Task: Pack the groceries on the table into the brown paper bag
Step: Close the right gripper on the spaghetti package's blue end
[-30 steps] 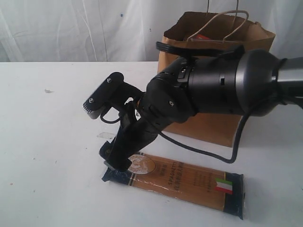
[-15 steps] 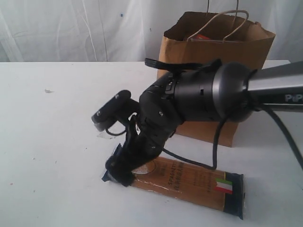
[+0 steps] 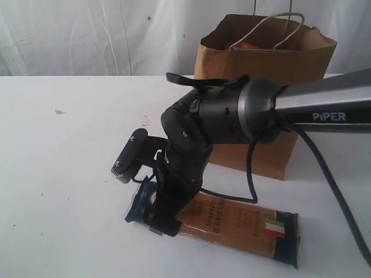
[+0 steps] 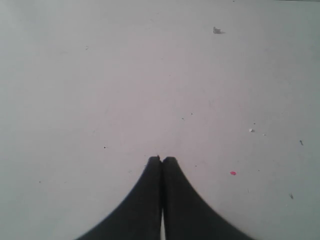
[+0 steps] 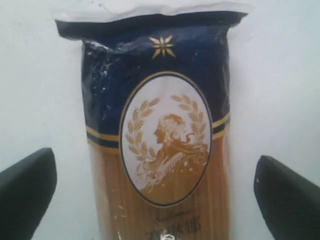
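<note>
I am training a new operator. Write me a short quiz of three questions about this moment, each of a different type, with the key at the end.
1. True or false: the right gripper is shut on the spaghetti pack.
2. Where is the spaghetti pack? A: it stands upright in a rack. B: it lies flat on the table, outside the brown paper bag. C: it hangs in the air, lifted by both arms.
3. Fill in the missing word: the jaws of the left gripper are ____.

Key: 1 false, the jaws stand open on either side of the pack; 2 B; 3 shut.
</note>
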